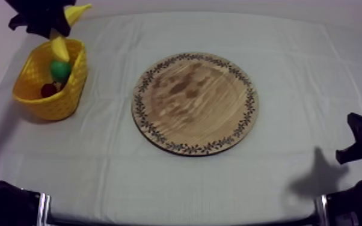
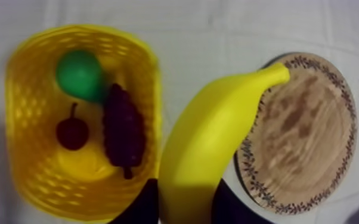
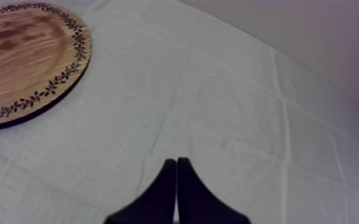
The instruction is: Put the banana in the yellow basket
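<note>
Our left gripper (image 2: 183, 210) grips the long yellow toy banana (image 2: 212, 137) above the yellow latticed basket's (image 2: 21, 137) edge; our right gripper (image 3: 176, 170) is pinched together, empty.

Bright yellow banana (image 2: 212, 143), yellow lattice-patterned basket (image 2: 24, 149), green pear (image 2: 79, 74), dark purple grapes (image 2: 122, 131), small red fruit (image 2: 72, 132), brown-grained wooden board (image 2: 304, 128) with dark leaf-patterned rim, grey-white cloth (image 1: 177, 180)

The round board (image 1: 194, 102) at the centre of the frame is seen to be of wood, its grain plainly marked, its finish matt. The cloth (image 1: 159, 180) beneath is matt and creased. At the upper left, the basket (image 1: 69, 96) is formed of latticed yellow plastic. A smooth, faintly glossy skin is shown by the banana (image 2: 209, 143).
</note>
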`<state>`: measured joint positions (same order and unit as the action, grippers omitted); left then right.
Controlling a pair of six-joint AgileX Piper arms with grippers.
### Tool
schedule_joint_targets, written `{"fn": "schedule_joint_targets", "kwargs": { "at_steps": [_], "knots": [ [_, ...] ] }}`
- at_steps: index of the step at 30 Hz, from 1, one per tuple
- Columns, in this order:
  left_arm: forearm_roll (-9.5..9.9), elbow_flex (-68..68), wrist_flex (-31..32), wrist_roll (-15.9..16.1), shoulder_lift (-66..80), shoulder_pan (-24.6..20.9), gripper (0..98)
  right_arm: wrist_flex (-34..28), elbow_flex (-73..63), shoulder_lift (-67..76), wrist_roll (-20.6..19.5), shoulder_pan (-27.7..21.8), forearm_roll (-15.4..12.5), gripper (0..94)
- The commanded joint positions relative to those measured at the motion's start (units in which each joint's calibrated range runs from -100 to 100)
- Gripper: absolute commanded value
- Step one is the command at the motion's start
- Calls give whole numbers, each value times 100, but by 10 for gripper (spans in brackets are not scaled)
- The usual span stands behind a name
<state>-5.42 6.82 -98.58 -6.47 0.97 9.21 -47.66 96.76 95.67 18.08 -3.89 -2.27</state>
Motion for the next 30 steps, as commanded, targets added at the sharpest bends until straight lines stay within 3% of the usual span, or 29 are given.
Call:
{"fn": "schedule_joint_targets", "kwargs": {
  "at_steps": [1, 15, 30],
  "knots": [
    [-5, 8, -22, 13, 63, -279, 218, 0, 1, 0, 1, -2, 0, 3],
    [47, 19, -39, 230, 138, -1026, 222, 0, 1, 0, 1, -2, 0, 3],
    [-67, 1073, 1379, 602, -1038, -1143, 223, 0, 1, 0, 1, -2, 0, 3]
  ]
}}
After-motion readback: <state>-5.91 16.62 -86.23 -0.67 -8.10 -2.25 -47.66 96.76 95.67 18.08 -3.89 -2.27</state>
